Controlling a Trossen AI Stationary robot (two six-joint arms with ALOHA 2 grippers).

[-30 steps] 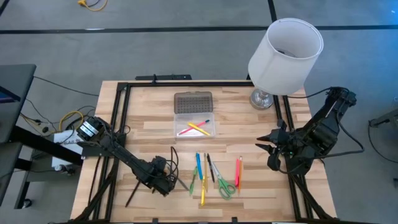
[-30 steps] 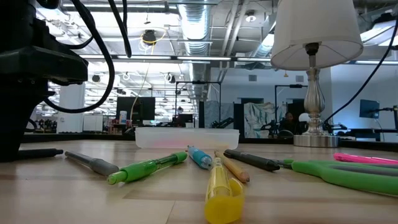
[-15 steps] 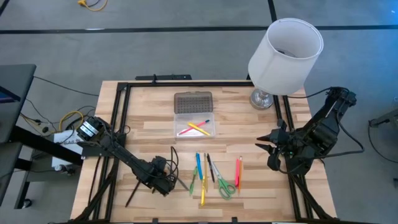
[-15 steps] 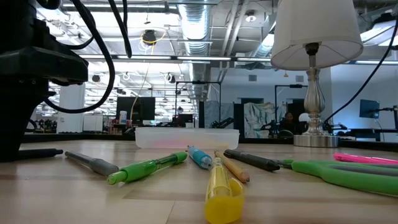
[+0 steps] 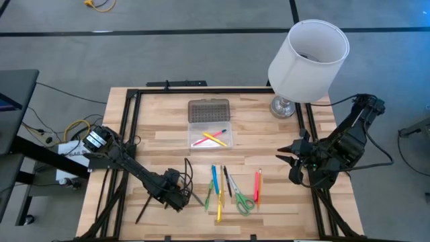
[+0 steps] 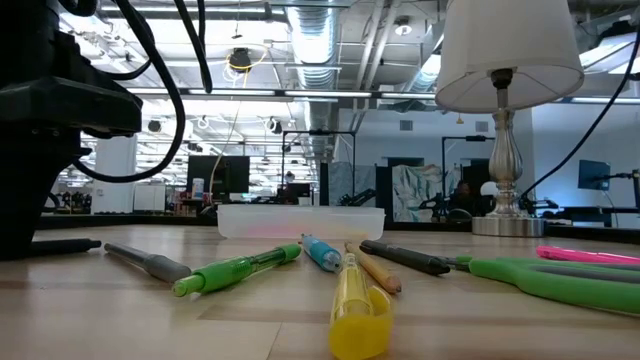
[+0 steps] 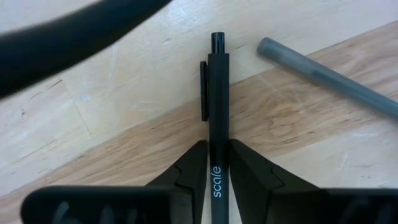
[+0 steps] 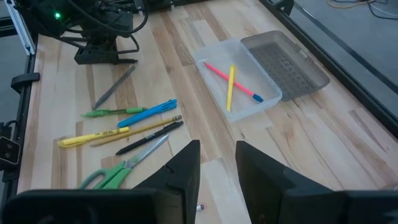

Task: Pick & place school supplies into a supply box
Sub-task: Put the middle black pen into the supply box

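A black pen (image 7: 217, 93) lies on the wood table near its front left; my left gripper (image 7: 217, 171) points down over it with a finger on each side. A grey pen (image 7: 323, 78) lies close by. Several more pens, a pencil and green-handled scissors (image 5: 243, 202) lie loose at the front middle. The supply box (image 5: 210, 134) stands open at the table's middle, its clear base holding a pink and a yellow pen and its grey lid (image 5: 209, 109) folded back. My right gripper (image 8: 217, 168) hangs open above the table's right side, holding nothing. My left gripper has the black pen's barrel (image 7: 217, 163) between its two fingers, one against each long side, below the clip. The fingers come from above, pointing down, and lie across the pen. The pen lies flat on the table (image 6: 60, 244).
A lamp with a white shade (image 5: 306, 57) stands at the far right corner. A black frame (image 5: 127, 134) runs along the table's left, far and right sides. A pink pen (image 5: 257, 183) lies apart, right of the scissors. Bare wood shows between the box and the loose pens.
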